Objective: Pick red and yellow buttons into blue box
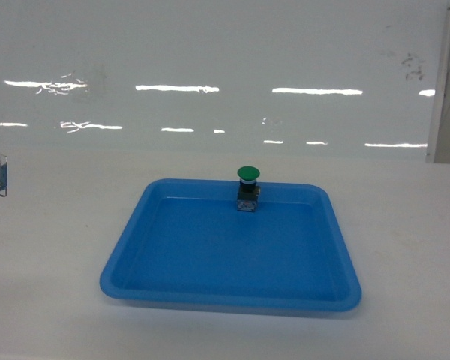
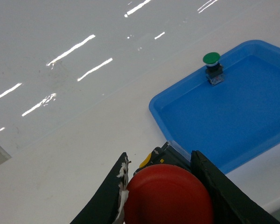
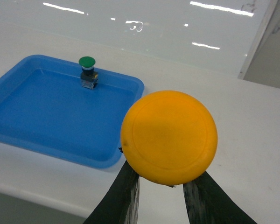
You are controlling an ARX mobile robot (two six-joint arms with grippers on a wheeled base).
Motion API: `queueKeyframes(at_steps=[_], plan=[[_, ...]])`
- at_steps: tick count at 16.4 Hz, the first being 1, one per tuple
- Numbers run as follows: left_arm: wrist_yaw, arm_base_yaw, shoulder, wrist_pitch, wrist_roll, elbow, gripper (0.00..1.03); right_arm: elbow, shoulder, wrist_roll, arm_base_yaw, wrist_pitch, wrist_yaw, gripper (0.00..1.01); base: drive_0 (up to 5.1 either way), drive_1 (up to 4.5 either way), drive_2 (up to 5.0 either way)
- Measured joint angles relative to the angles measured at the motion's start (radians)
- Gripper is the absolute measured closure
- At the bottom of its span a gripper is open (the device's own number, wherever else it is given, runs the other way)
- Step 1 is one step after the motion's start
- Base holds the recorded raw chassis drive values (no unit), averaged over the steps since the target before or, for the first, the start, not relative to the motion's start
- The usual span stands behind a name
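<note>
Both picks done imo: left gripper (image 2: 163, 191) clamps red button (image 2: 168, 198), right gripper (image 3: 161, 186) clamps yellow button (image 3: 169, 137). Green button (image 1: 248, 187) sits at 12 o'clock in tray (image 1: 210, 292). Next: carry to blue box, not in view

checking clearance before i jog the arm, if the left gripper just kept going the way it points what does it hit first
Probably the bare white table top. The left gripper, shut on the round red-capped push button, aims past the near corner of the shallow blue plastic tray; depth is unclear, so that corner could come first.
</note>
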Motion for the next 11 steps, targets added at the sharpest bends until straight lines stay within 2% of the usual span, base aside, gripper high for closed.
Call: queueKeyframes(at_steps=[5, 11], plan=[[0.000, 0.000, 0.000, 0.001, 0.000, 0.000, 0.70, 0.000, 0.000, 0.000, 0.000, -0.001, 0.002, 0.81, 0.0, 0.00, 0.0], [0.000, 0.000, 0.000, 0.001, 0.000, 0.000, 0.70, -0.001, 0.000, 0.000, 0.000, -0.001, 0.002, 0.81, 4.5, -4.16, -0.1]])
